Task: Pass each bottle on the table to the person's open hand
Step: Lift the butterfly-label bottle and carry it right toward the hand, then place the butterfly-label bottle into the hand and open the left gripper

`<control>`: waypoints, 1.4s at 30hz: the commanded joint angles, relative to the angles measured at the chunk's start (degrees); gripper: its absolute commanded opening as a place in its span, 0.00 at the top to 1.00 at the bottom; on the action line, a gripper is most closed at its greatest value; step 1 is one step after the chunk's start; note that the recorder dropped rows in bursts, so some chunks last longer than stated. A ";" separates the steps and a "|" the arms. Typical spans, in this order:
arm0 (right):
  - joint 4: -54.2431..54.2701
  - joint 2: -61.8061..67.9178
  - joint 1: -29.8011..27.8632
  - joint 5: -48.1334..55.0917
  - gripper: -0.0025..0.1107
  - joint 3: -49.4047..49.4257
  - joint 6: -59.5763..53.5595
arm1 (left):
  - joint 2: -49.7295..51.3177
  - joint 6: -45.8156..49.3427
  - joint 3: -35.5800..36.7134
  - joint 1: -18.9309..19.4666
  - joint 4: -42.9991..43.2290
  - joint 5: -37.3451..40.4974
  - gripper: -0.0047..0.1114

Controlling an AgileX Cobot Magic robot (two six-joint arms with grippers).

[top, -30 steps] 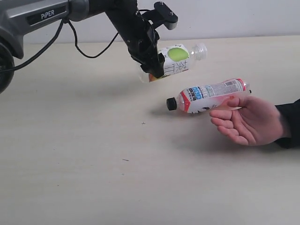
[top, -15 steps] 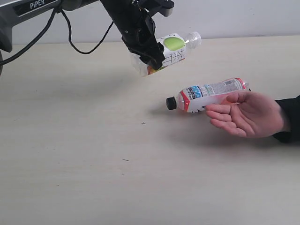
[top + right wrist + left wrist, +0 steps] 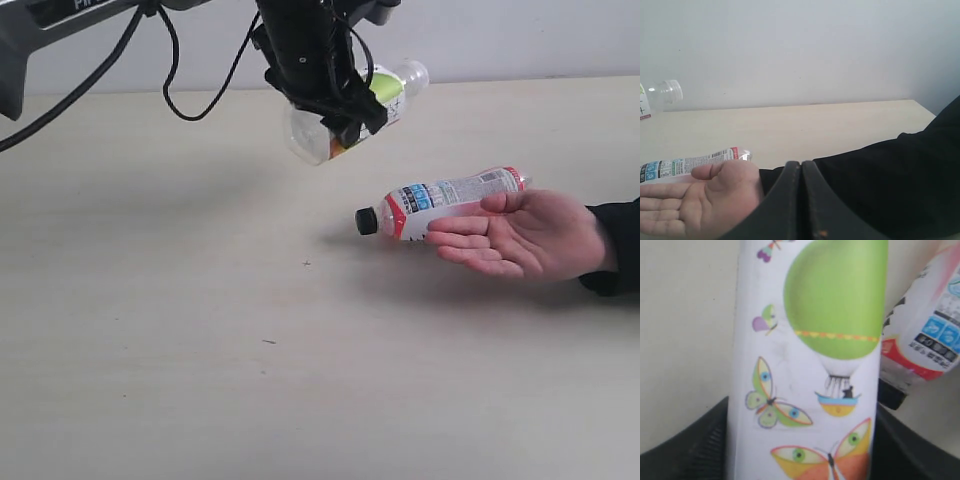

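My left gripper [image 3: 348, 118] is shut on the clear bottle with the white label and green round print [image 3: 393, 88], holding it tilted in the air above the table [image 3: 150, 300]. In the left wrist view this bottle [image 3: 830, 305] fills the frame between the dark fingers [image 3: 685, 455]. The pink-red bottle with the black cap [image 3: 440, 198] lies on the table, touching the fingers of the person's open hand [image 3: 520, 235], which is palm up at the right. My right gripper [image 3: 801, 167] is shut and empty, in front of that hand [image 3: 685, 200].
The person's black sleeve [image 3: 890, 185] lies close beside my right gripper. The left arm's cable [image 3: 190, 90] hangs over the far left of the table. A pale wall [image 3: 800, 50] stands behind the table's back edge.
My left gripper has swung a little to the right with the bottle and turned it, so its base now faces forward. The hand has shifted slightly up and left, against the pink-red bottle.
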 commanded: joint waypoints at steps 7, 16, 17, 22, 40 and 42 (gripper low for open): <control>-0.25 -0.27 0.12 -0.65 0.98 0.24 -0.49 | -5.93 -14.17 1.15 -8.59 0.76 1.78 0.96; -0.35 -0.27 0.12 -0.65 0.98 0.24 -0.49 | -6.43 -31.69 1.14 -18.82 0.77 -10.47 0.96; -0.35 -0.27 0.12 -0.65 0.98 0.24 -0.49 | -6.41 -32.77 1.14 -19.80 0.88 -11.69 0.96; -0.35 -0.27 0.12 -0.65 0.98 0.24 -0.49 | -6.41 -44.59 1.14 -23.18 8.27 -12.32 0.96; -0.35 -0.27 0.12 -0.65 0.98 0.24 -0.49 | -3.14 -83.88 2.05 -32.85 30.49 -4.80 0.96; -0.35 -0.27 0.12 -0.65 0.98 0.24 -0.49 | -1.94 -86.60 3.65 -32.36 29.99 -5.48 0.96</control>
